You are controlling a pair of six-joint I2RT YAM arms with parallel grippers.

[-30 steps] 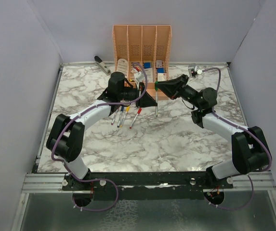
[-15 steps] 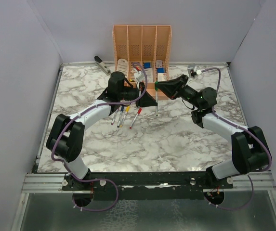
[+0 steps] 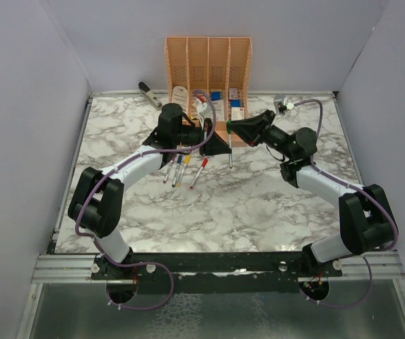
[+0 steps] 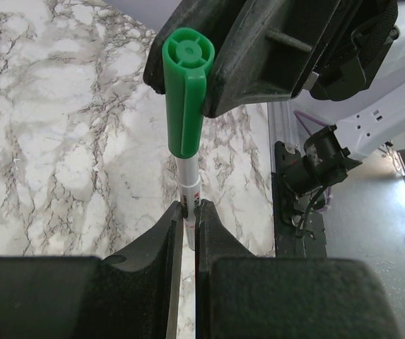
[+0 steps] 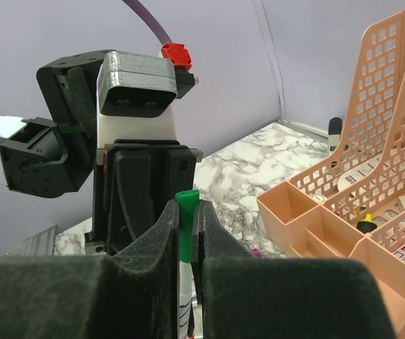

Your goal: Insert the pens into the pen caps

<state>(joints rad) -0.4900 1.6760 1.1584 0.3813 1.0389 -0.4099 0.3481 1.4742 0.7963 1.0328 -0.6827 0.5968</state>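
Jaws of both arms pinch one thin silver-white pen (image 4: 188, 185), topped by a stubby green plastic cap (image 4: 185, 92), above the back part of the white marble desk (image 3: 259, 205).
On the left arm (image 3: 128, 168) they are pressed onto the pen's barrel; on the right arm (image 3: 322, 180) they squeeze the cap, which covers the pen's upper end. Both hang just in front of the peach mesh organiser (image 3: 208, 56) at the middle of the back edge. Four more thin pens (image 3: 182, 169) with coloured tips lie side by side on the desk, just nearward of the left jaws.
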